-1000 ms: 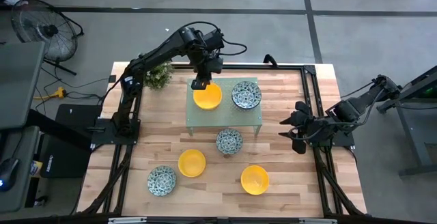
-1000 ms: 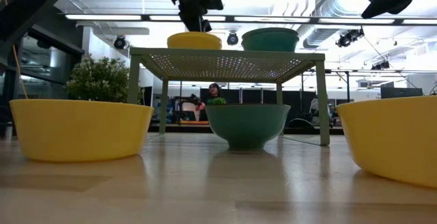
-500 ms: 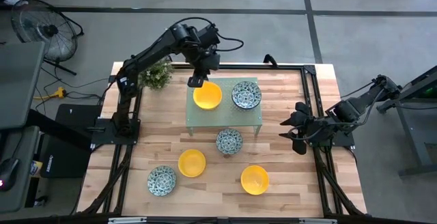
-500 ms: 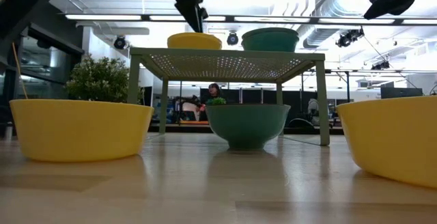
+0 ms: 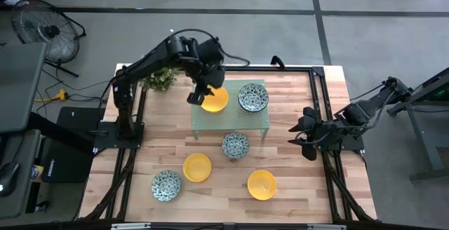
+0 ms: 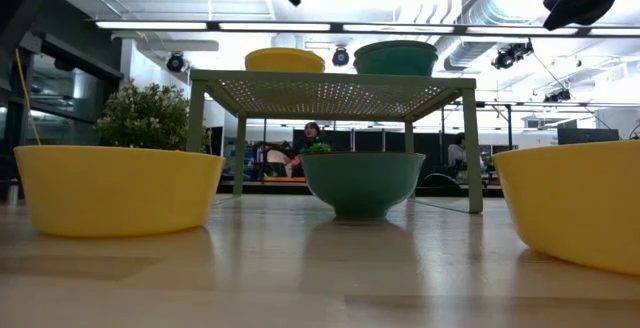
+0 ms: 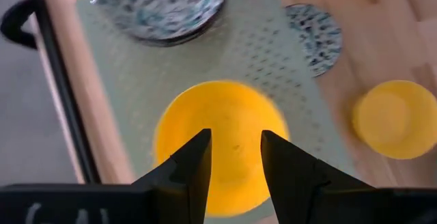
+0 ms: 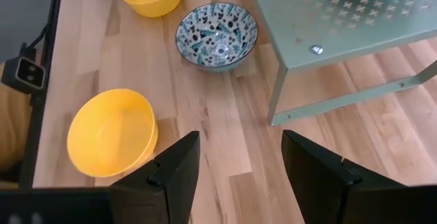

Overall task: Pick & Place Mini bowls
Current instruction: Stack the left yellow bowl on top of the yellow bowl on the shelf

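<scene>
Lifted clear of yellow bowl (image 5: 214, 99) left on green perforated stand (image 5: 203, 121) beside patterned bowl (image 5: 252, 97): left gripper (image 7: 234, 157), fingers apart, empty; right gripper (image 8: 238, 157) parked open at table edge; four bowls seemingly unplaced on table (image 5: 295, 188).

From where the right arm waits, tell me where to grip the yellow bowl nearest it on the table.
Probably best by the rim. The yellow bowl sits upright and open on the wooden table, apart from the other bowls. Bring the right gripper straight down over the rim's near side, one finger inside and one outside; the thin wall suits a pinch, while the round body looks too wide.
</scene>
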